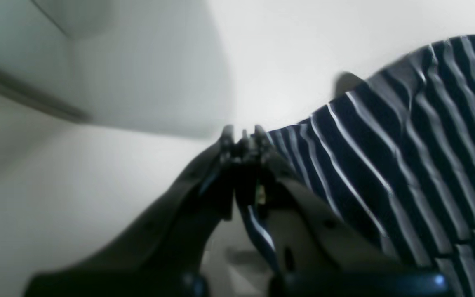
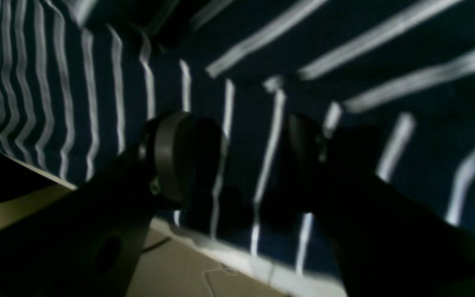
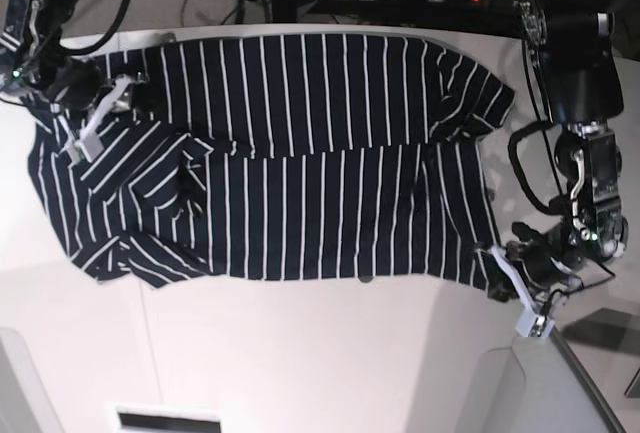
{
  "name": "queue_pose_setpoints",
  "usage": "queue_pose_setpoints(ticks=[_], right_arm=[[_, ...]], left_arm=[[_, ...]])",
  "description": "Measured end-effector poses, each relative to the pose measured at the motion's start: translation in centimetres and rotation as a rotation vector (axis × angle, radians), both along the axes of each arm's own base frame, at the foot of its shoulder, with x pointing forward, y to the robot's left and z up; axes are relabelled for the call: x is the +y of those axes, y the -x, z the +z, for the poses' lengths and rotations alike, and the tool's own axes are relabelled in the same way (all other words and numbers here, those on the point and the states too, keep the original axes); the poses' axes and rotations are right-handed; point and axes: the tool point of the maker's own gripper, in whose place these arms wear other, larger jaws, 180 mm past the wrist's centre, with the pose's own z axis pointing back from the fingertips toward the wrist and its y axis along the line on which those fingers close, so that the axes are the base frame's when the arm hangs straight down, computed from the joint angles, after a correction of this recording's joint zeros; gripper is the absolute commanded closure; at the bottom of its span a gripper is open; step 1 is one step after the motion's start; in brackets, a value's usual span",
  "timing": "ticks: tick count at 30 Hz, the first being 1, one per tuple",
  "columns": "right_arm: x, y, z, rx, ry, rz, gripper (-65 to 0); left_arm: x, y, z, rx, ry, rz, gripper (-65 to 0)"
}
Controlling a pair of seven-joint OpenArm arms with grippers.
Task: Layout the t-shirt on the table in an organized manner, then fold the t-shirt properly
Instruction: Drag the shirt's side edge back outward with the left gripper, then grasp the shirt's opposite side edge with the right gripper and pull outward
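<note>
Your t-shirt (image 3: pixel 300 163), soft navy cloth with thin white stripes, lies spread across the smooth white bench (image 3: pixel 300 353), long axis running left-right in the base view. Your left gripper (image 1: pixel 243 134) has its fingers pinched on the hem corner. Your right gripper (image 2: pixel 241 165) hovers over the cloth, fingers apart, gripping nothing.

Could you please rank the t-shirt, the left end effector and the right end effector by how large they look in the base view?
1. The t-shirt, by far the largest.
2. The left end effector.
3. The right end effector.
</note>
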Motion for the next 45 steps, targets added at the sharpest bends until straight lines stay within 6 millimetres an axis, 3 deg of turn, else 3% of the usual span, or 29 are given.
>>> queue_pose_setpoints(ticks=[3, 6, 11, 15, 19, 23, 28, 32, 35, 38, 41, 45], right_arm=[[-0.3, 0.6, 0.1, 0.032, 0.030, 0.026, -33.3], [1.1, 0.1, 0.6, 0.023, 0.044, 0.105, -33.5], [5.3, 0.0, 1.0, 0.001, 0.015, 0.238, -33.5], [5.7, 0.2, 0.9, 0.007, 0.015, 0.259, -33.3], [4.9, -0.2, 1.2, -0.003, 0.028, 0.261, -33.3], [3.8, -1.7, 1.8, -0.036, 0.058, 0.254, -33.3], [4.3, -2.9, 2.4, -0.082, 0.040, 0.245, -33.3], [1.5, -5.6, 3.6, -0.132, 0.057, 0.144, -33.6], [-3.3, -9.3, 4.5, -0.162, 0.068, 0.020, -34.4], [-7.7, -13.6, 5.3, -0.215, 0.044, -0.113, -41.1], [-10.3, -17.9, 6.2, -0.277, -0.035, -0.233, -45.8], [-11.8, -21.1, 6.7, -0.332, -0.111, -0.347, -46.2]], left_arm=[[0.3, -1.2, 0.8, -0.021, -0.092, -0.003, 0.0], [-1.8, -2.6, 1.4, -0.097, -0.124, -0.058, 0.0], [-5.4, -1.2, -4.2, 0.005, -0.185, -0.208, 0.0], [-6.4, 0.0, -6.8, 0.049, -0.157, -0.225, 0.0], [-4.9, -0.3, -6.7, 0.034, -0.183, -0.167, 0.0], [-2.9, 0.9, -6.2, 0.013, -0.239, -0.142, 0.0], [-4.6, 2.0, -5.4, -0.033, -0.239, -0.180, 0.0], [-4.4, 3.7, -6.9, 0.004, -0.241, -0.182, 0.0], [-3.1, 5.4, -8.2, 0.049, -0.261, -0.174, 0.0], [-1.8, 6.2, -8.4, 0.053, -0.228, -0.114, 0.0], [0.2, 6.3, -7.7, 0.036, -0.214, -0.032, 0.0], [1.3, 5.7, -6.5, 0.002, -0.215, 0.003, 0.0]])
